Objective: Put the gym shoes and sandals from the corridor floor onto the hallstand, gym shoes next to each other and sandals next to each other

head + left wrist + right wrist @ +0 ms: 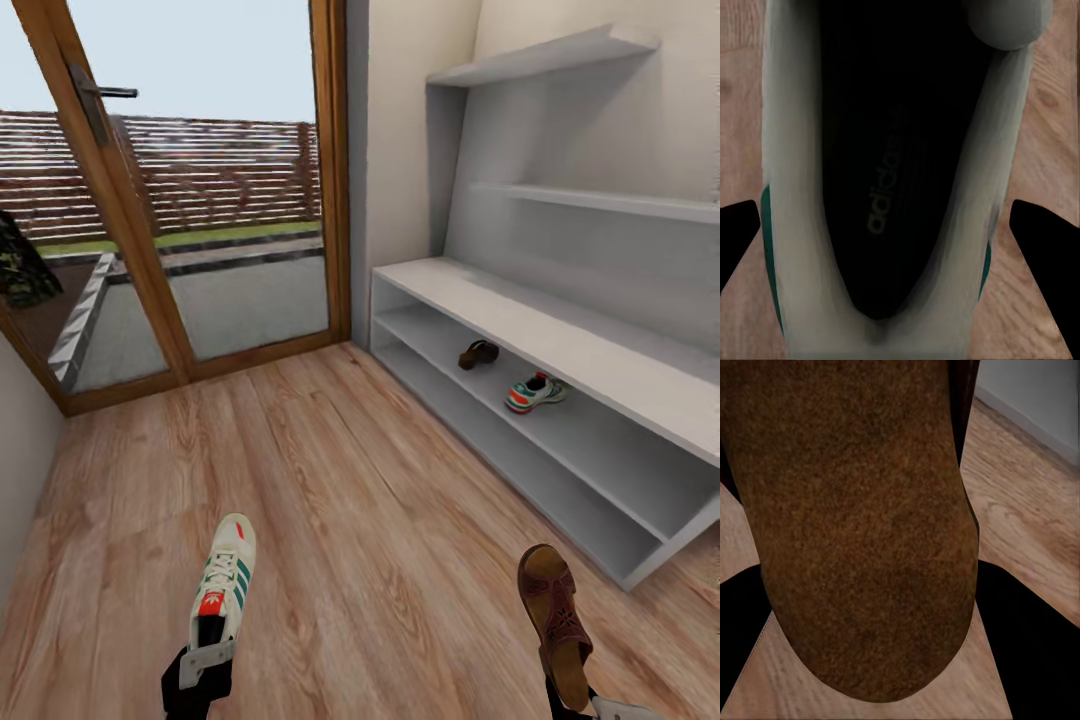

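The left gripper (205, 655) is clamping the heel of a sneaker (225, 580), holding it above the wood floor (350, 500). To the right, the right gripper (580, 700) is gripping a brown sandal (555, 620) by its heel. Further right, the grey shoe rack (560, 340) is carrying another sandal (479, 353) and another sneaker (533, 393), a little apart, on its upper open shelf.

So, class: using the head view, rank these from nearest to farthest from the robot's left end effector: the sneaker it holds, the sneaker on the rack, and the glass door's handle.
1. Held sneaker, in the left end effector at the lower left.
2. Rack sneaker, on the shoe rack's shelf to the right.
3. Door handle, high at the upper left.
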Controlling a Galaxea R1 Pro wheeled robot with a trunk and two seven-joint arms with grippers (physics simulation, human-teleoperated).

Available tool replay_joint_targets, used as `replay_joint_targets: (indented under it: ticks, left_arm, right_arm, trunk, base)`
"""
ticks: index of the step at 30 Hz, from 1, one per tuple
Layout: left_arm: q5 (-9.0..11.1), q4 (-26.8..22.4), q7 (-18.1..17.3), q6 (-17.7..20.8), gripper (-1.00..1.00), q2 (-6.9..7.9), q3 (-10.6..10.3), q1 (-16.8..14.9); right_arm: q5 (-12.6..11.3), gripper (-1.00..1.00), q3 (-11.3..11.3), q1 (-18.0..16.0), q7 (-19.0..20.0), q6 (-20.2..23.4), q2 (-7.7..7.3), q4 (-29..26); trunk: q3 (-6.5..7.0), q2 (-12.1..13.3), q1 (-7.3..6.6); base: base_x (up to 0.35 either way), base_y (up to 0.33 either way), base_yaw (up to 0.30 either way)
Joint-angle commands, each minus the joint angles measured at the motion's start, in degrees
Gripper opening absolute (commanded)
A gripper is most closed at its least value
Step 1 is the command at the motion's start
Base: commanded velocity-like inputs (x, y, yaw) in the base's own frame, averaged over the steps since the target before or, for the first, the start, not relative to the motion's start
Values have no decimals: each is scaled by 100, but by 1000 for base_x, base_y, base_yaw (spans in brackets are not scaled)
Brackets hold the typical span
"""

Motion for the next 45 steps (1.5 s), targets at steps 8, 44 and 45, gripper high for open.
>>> replay_joint_targets:
  ticks: [8,44,45]
  left_arm:
    - [11,9,16,-20,-100,1,-13,-1]
    - [11,10,-20,-28,-100,1,-10,-1]
    - [11,10,-20,-25,-100,1,-10,-1]
  right_arm:
    - [25,-100,-48,-9,46,-22,4,-1]
    - [24,-100,-48,-9,46,-22,3,-6]
    - [24,-100,-48,-9,46,-22,4,-6]
  trunk:
    - [-4,-2,2]
    - [-4,-2,2]
    - [-4,-2,2]
  base:
    - [287,195,-267]
    - [129,276,-268]
    - [82,305,-268]
